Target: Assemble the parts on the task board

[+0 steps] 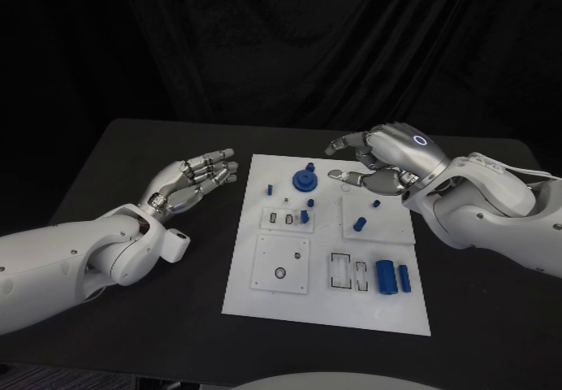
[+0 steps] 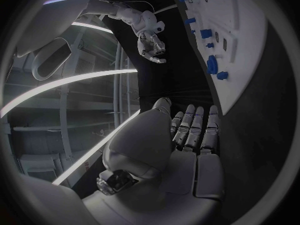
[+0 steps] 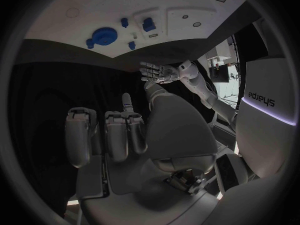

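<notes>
left robot hand [image 1: 193, 184] flat beside task board [image 1: 272, 297], fingers spread (empty); right robot hand [image 1: 382, 163] curled over board's far edge, holding nothing.

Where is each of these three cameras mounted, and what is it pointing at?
Head view: on the robot's head, looking down at the white task board; both arms show.
Left wrist view: behind the silver left hand, facing the board's edge.
Right wrist view: behind the silver right hand, facing the board.
All share the round blue gear-shaped part.

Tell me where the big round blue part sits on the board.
In the head view, the round blue part stands near the task board's far edge, left of the right hand, with a small blue peg to its left.
</notes>
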Controlling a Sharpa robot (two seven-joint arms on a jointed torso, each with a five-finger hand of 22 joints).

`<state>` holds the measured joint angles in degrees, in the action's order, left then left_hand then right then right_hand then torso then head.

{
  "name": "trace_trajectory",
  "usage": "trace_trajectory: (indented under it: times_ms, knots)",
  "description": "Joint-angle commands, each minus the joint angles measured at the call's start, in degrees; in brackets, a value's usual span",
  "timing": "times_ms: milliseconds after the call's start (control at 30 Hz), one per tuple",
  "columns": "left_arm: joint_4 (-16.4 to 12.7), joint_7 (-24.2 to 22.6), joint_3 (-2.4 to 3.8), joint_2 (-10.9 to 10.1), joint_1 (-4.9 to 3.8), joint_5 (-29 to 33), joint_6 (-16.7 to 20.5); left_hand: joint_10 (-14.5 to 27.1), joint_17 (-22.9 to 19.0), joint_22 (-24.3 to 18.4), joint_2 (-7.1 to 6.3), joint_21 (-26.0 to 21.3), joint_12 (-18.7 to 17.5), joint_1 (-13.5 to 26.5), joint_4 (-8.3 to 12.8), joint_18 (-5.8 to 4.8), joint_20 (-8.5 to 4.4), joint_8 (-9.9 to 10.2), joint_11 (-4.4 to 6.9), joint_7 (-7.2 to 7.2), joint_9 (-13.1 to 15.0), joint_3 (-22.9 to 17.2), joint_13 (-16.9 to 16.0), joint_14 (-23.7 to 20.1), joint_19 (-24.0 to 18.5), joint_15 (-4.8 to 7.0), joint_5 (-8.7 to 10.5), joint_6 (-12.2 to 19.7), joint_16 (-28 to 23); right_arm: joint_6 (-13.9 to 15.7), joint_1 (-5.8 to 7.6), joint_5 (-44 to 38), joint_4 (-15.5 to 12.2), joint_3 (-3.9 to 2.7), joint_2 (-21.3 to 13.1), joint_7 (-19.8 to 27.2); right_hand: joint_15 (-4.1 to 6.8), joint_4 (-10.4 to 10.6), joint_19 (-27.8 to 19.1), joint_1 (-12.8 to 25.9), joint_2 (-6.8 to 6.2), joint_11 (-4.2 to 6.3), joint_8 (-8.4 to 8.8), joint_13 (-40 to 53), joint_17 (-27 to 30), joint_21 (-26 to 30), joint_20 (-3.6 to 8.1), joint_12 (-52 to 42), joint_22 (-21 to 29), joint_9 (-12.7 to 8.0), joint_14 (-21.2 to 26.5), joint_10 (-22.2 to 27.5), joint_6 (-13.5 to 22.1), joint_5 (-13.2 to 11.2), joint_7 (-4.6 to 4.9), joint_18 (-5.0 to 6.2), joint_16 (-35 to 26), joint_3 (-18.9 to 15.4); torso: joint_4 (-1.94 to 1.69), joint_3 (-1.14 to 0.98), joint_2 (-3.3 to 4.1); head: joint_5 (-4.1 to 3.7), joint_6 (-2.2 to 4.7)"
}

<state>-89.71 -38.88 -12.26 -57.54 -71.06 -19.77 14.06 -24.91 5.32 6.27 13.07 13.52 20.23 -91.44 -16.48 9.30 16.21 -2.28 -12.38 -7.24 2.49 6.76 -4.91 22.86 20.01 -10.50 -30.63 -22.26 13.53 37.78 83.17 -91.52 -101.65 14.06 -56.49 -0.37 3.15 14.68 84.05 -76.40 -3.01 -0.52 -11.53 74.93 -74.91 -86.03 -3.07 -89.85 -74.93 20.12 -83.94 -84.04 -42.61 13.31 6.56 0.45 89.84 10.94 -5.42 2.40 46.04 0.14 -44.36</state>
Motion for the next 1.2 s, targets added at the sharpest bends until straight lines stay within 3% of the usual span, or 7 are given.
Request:
trace_trajectory:
  times_ms: [33,300,367,533,667,800,1200]
  knots:
    - [1.69,-6.13,0.11,1.61,-1.27,-2.13,2.93,-3.07,1.90,2.23,0.36,5.44,5.78,0.04,-0.17,0.02,0.15,-0.30,-1.08,-0.24,0.08,-1.63,-1.69,6.65,8.86,-0.87,3.90,-0.70,7.48,2.82,0.14,2.84,1.21,0.06,-0.97,2.45,-0.44,-0.71,4.33,-1.36,0.43,-0.51,-0.25,15.07,-15.09,-0.40,-0.39,-0.15,-13.83,-0.46,-6.06,-5.96,-0.60,3.26,0.02,0.50,0.16,0.80,0.24,-0.75,-0.97,0.51,-0.11]
    - [10.07,-9.28,0.11,7.16,-3.15,-4.66,-0.66,-6.74,7.30,4.13,2.08,10.46,18.72,18.33,-0.22,0.65,-0.71,-1.10,0.17,0.18,0.60,7.38,-7.52,11.65,15.36,0.61,14.61,-6.89,23.58,2.75,-0.17,3.22,4.58,0.14,-1.37,2.63,-0.46,-1.19,4.37,-2.05,0.42,-0.50,-0.23,15.07,-15.09,-0.50,-0.46,-0.15,-13.87,-0.91,-6.06,-5.96,-0.75,4.40,-0.02,0.47,0.16,1.20,0.68,-1.71,-2.24,1.12,-0.02]
    - [11.56,-8.61,0.11,8.39,-3.31,-5.97,1.19,-9.46,10.88,5.88,1.21,14.29,23.19,9.96,3.18,0.88,-1.00,-1.17,0.51,-0.92,0.68,3.86,-9.98,15.91,20.35,1.39,2.48,-8.46,31.47,2.50,-0.39,3.25,5.19,0.15,-1.23,2.55,-0.46,-1.24,4.38,-2.14,0.42,-0.49,-0.22,15.07,-15.09,-0.53,-0.46,-0.15,-13.87,-0.95,-6.06,-5.96,-0.75,4.44,-0.03,0.47,0.16,1.25,0.73,-1.92,-2.66,1.02,-0.13]
    - [11.73,-2.00,0.11,10.16,-3.52,-13.31,6.74,-13.00,22.03,13.20,-2.99,26.47,34.36,1.60,-0.72,1.27,-4.92,-1.17,4.74,-3.16,0.78,-1.37,-19.30,21.20,29.14,5.17,4.22,-12.61,53.35,1.79,-0.84,3.29,6.03,0.15,-1.00,2.22,-0.47,-1.21,4.33,-2.12,0.45,-0.52,-0.17,15.07,-15.09,-0.41,-0.47,-0.15,-13.83,-1.04,-6.06,-5.96,-0.69,4.38,0.05,0.50,0.16,1.27,0.83,-2.25,-3.60,1.04,-0.52]
    - [8.66,8.58,0.12,10.76,-4.03,-26.28,11.54,-42.89,64.47,26.38,-2.85,44.06,60.48,5.52,-0.20,0.23,-7.15,-4.58,6.61,-3.10,1.71,-3.05,-59.33,53.19,36.37,7.33,9.45,-25.06,74.10,1.20,-0.98,3.30,6.41,0.15,-1.08,1.73,-0.49,-1.12,4.34,-2.02,0.55,-0.57,-0.23,15.07,-15.09,-0.43,-0.48,-0.15,-13.84,-1.09,-6.06,-5.96,-0.83,4.26,0.11,0.49,0.16,1.29,1.18,-2.83,-4.46,1.44,-1.11]
    - [5.98,19.41,0.12,11.35,-5.32,-35.38,11.17,-63.15,81.54,49.53,-2.56,60.82,69.19,13.27,-0.22,-2.42,-8.46,-7.57,8.13,-0.89,3.42,-1.24,-82.94,65.22,47.07,9.15,16.10,-31.35,76.40,0.61,-1.02,3.30,6.69,0.15,-1.25,1.21,-0.53,-1.01,4.33,-1.92,0.68,-0.62,-0.36,15.07,-15.09,-0.43,-0.50,-0.15,-13.84,-1.16,-6.06,-5.96,-1.12,4.12,0.17,0.49,0.16,1.33,1.41,-3.12,-4.99,1.93,-1.67]
    - [3.03,51.34,0.13,16.26,-9.94,-48.35,-8.35,-65.09,84.68,71.76,-0.37,72.21,69.77,23.15,-0.34,-6.51,-11.65,-16.29,11.62,2.70,13.68,4.03,-85.09,67.14,61.54,12.54,19.00,-36.24,76.47,-1.33,-1.08,3.31,7.54,0.15,-0.92,0.32,-0.57,-0.91,4.30,-1.80,0.78,-0.67,-0.55,15.07,-15.09,-0.37,-0.54,-0.15,-13.82,-1.21,-6.06,-5.96,-1.53,4.07,0.20,0.51,0.16,1.34,2.05,-3.74,-6.21,3.30,-3.00]
